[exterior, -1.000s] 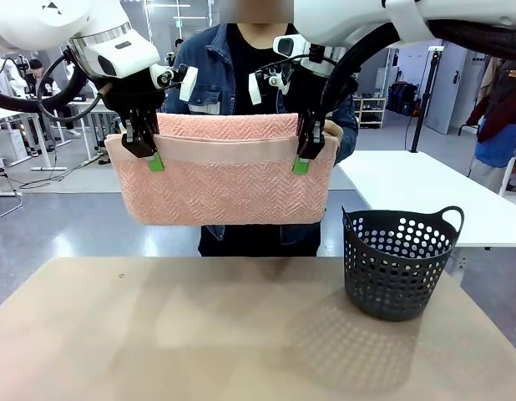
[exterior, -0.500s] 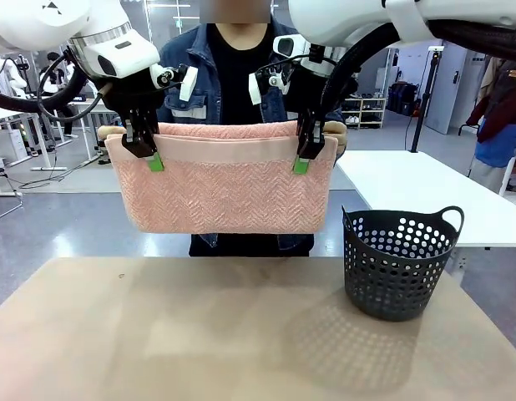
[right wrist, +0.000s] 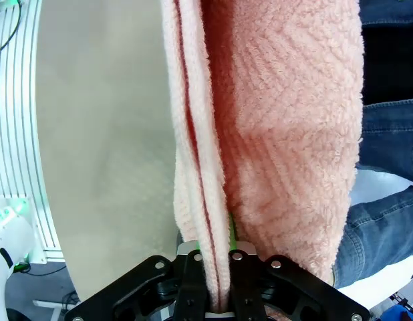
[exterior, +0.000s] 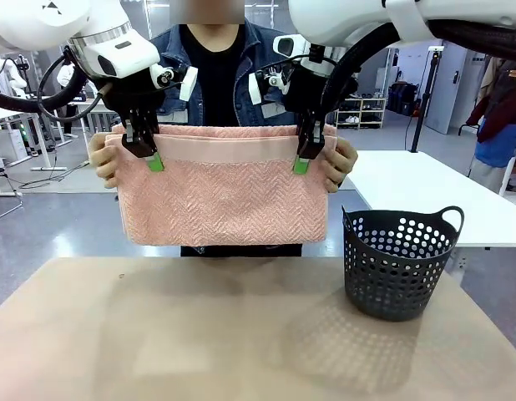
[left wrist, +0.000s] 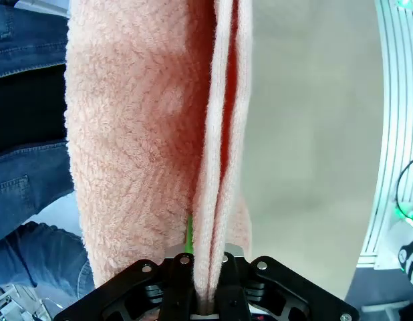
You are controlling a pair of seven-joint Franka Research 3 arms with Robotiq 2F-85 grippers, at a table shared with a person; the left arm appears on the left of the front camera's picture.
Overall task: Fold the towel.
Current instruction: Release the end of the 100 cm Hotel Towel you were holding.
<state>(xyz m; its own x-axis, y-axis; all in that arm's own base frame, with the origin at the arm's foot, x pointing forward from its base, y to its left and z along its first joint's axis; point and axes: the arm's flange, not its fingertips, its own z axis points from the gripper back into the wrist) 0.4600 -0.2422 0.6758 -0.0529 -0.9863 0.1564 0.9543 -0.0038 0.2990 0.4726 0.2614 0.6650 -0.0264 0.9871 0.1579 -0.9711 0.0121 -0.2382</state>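
The salmon-pink towel [exterior: 223,192] hangs folded in the air above the table's far edge, with its smooth band running along the top. My left gripper [exterior: 151,159] is shut on its upper left edge and my right gripper [exterior: 302,160] is shut on its upper right edge. A person's hands [exterior: 340,160] hold the towel's two ends just outside my grippers. Seen from the left wrist, the towel [left wrist: 160,147] drops in layers straight from between the fingers. The right wrist view shows the towel [right wrist: 260,134] pinched the same way.
A dark perforated basket [exterior: 400,261] stands on the tan table [exterior: 199,334] at the right. The person in a denim jacket stands close behind the towel. A white table [exterior: 425,192] lies farther back on the right.
The person has shifted to the left and gripped the towel's two ends with both hands. The towel's ends are pulled in straighter. My grippers have stayed in place.
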